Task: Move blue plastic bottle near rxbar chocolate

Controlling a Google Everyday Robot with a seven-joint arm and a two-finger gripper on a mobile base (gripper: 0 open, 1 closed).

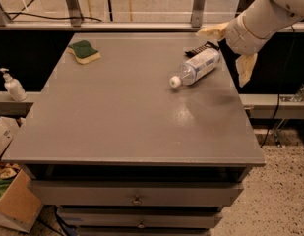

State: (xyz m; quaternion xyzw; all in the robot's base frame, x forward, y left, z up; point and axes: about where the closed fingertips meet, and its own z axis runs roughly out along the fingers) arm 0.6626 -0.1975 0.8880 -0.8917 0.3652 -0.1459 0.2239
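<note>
The blue plastic bottle (197, 67) lies on its side on the grey table (122, 117) at the far right, its white cap pointing toward the front left. The rxbar chocolate (200, 49), a small black wrapper, lies just behind the bottle's base, touching or nearly touching it and partly hidden by it. My gripper (231, 49) is to the right of the bottle, above the table's right edge. It is open and empty, with one pale finger (213, 32) behind and one finger (245, 69) in front. It is clear of the bottle.
A green-and-yellow sponge (84, 51) lies at the table's back left. A white pump dispenser bottle (12, 85) stands on a ledge left of the table. Cardboard boxes (9, 200) sit on the floor at lower left. Drawers are under the tabletop.
</note>
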